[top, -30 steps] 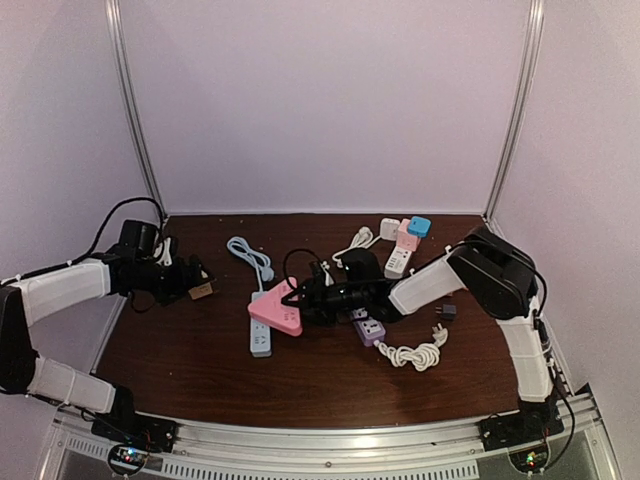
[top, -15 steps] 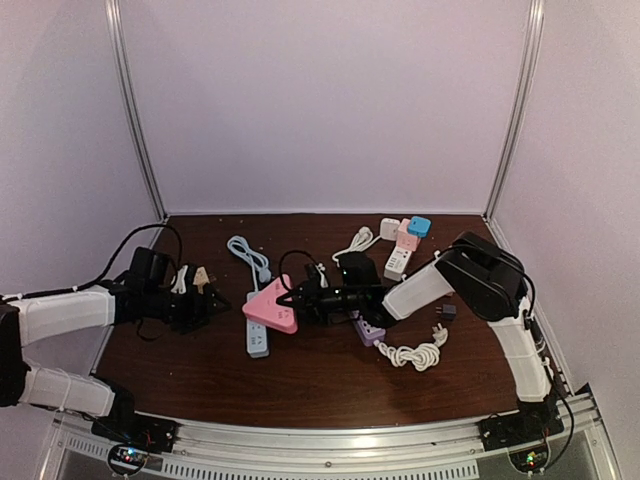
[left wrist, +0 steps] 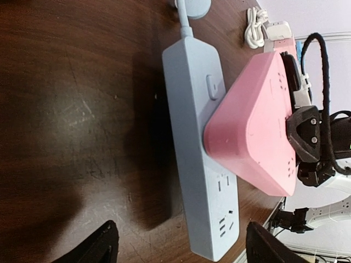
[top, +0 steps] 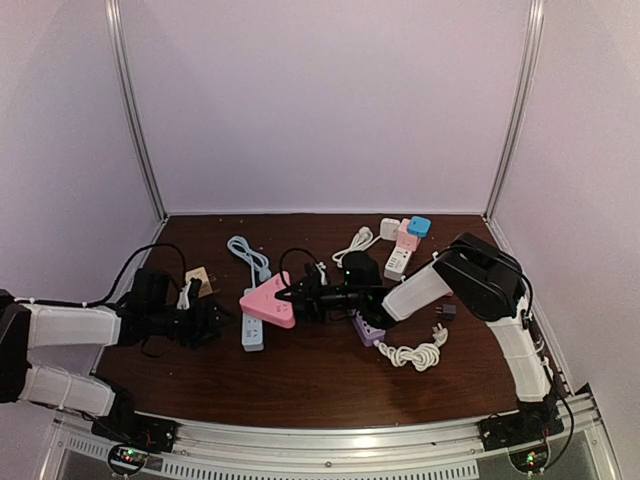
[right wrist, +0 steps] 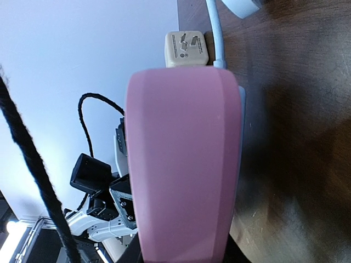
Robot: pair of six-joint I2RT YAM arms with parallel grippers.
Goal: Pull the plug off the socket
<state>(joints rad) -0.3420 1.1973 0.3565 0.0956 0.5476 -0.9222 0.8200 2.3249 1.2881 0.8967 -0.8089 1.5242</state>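
Note:
A pink triangular plug adapter (top: 268,304) sits on a light blue power strip (top: 251,333) left of the table's middle. My right gripper (top: 296,297) is shut on the adapter's right side. In the right wrist view the adapter (right wrist: 184,164) fills the centre, with the strip's edge (right wrist: 242,109) behind it. My left gripper (top: 221,322) is open and empty, low over the table just left of the strip. In the left wrist view its fingertips (left wrist: 104,246) flank the strip's near end (left wrist: 216,230), and the adapter (left wrist: 258,131) covers the strip's middle.
A beige plug (top: 200,281) lies loose at the left, also in the right wrist view (right wrist: 186,49). The strip's blue cable (top: 250,255) coils behind. A purple socket cube (top: 368,330) with white cord (top: 415,353), a black adapter (top: 447,311) and a white strip (top: 399,260) lie at the right.
My left gripper has left the beige plug and moved right and nearer, up to the blue strip. My right gripper has shifted the pink adapter and strip slightly left.

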